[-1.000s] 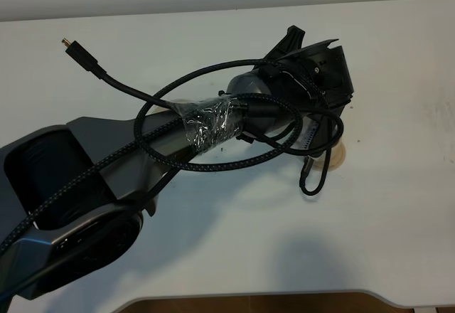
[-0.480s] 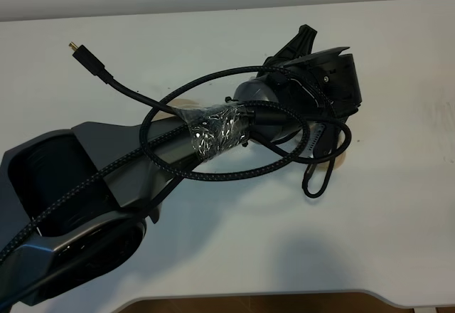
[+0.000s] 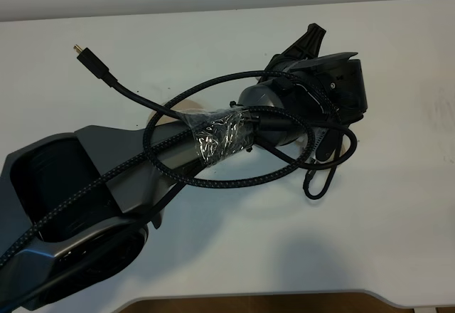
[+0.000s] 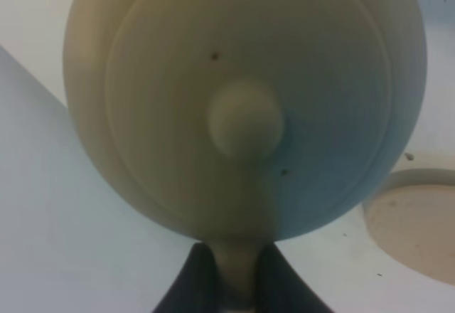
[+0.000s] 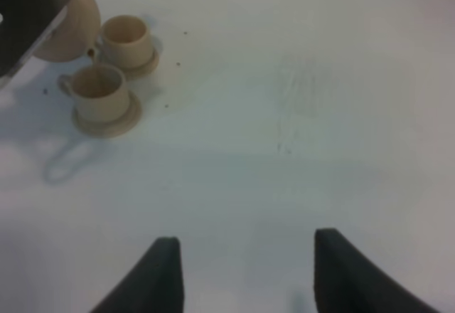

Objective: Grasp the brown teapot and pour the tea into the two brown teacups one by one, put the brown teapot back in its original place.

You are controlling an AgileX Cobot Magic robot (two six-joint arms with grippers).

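Left wrist view: left gripper [image 4: 234, 288] clenches the brown teapot [image 4: 245, 99] by its handle. Right gripper [image 5: 245, 245] gapes empty. Pouring over the teacups [image 5: 99, 91] appears under way, with the return pending.

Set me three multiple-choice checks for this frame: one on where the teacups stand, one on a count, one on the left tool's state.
1. Where does each of the two teacups stand?
A. upright on its own saucer
B. stacked inside the other
C. lying on its side

2. How many teacups show in the right wrist view?
A. one
B. two
C. three

3. What is the left tool doing?
A. open, holding nothing
B. shut on the handle of the teapot
C. shut on a teacup

Answers:
1 A: the right wrist view shows each cup upright on a separate round saucer.
2 B: two cups stand side by side there, next to the teapot.
3 B: in the left wrist view both dark fingers press on the handle below the lid.
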